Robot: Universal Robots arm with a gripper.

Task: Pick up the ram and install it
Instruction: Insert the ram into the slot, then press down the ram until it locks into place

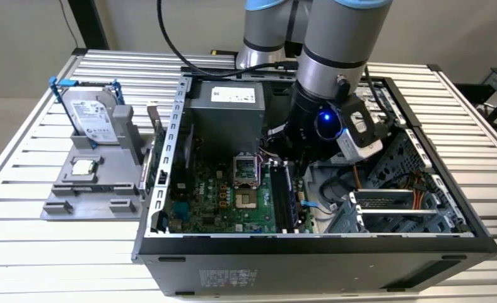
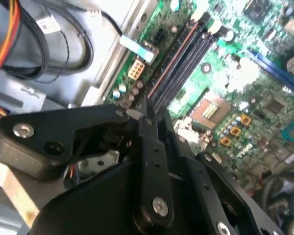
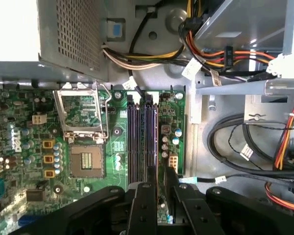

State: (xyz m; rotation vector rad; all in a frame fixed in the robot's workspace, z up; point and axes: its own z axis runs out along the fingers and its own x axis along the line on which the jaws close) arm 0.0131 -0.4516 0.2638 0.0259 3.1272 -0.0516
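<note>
Above slots, end effector [image 3: 157, 188]; in a slot, thin ram [image 3: 150, 175]

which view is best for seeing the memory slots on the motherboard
The first wrist view: the memory slots run toward the camera, seen from above. The second wrist view shows them slanting beyond the pincer. The exterior view shows them partly behind the arm.

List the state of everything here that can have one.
pincer, open around the ram
ram, upright in a memory slot
memory slots, one filled by the ram
processor socket, open and empty
computer case, side panel off
hard drive, upright in the grey holder
processor chip, flat on the grey holder
</note>
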